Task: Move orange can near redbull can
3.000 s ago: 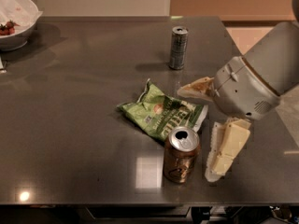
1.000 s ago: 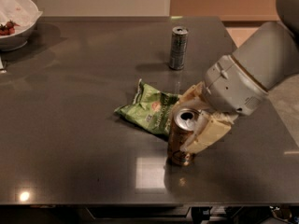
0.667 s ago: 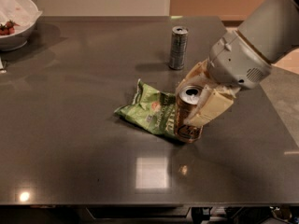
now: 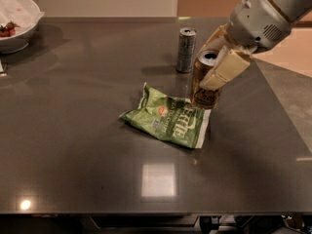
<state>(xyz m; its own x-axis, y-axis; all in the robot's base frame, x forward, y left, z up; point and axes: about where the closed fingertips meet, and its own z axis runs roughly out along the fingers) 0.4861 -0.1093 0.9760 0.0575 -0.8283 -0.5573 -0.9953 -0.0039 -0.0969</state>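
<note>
Camera view shows my gripper (image 4: pixel 206 71) over the upper right part of the dark table (image 4: pixel 73 140), with the arm housing (image 4: pixel 258 18) entering from the top right corner. I read the gripper as clamped on the orange can (image 4: pixel 203 94). One cream-coloured finger (image 4: pixel 225 67) lies across the can's near right side, and the second finger shows behind the can at its upper rim. The can sits between the fingers, close to upright with a slight lean, its silver top and opening facing up. Its base does not touch the table. The redbull can (image 4: pixel 185 50) stands upright just to the left of the gripper and slightly farther from the camera, near the held can but apart from it. A crumpled green chip bag (image 4: pixel 168 118) lies flat below and to the left of the gripper, with its upper right corner just beside the base of the held can. A white bowl (image 4: pixel 19 30) holding red pieces sits far to the left of the gripper, at the table's far left edge.
</note>
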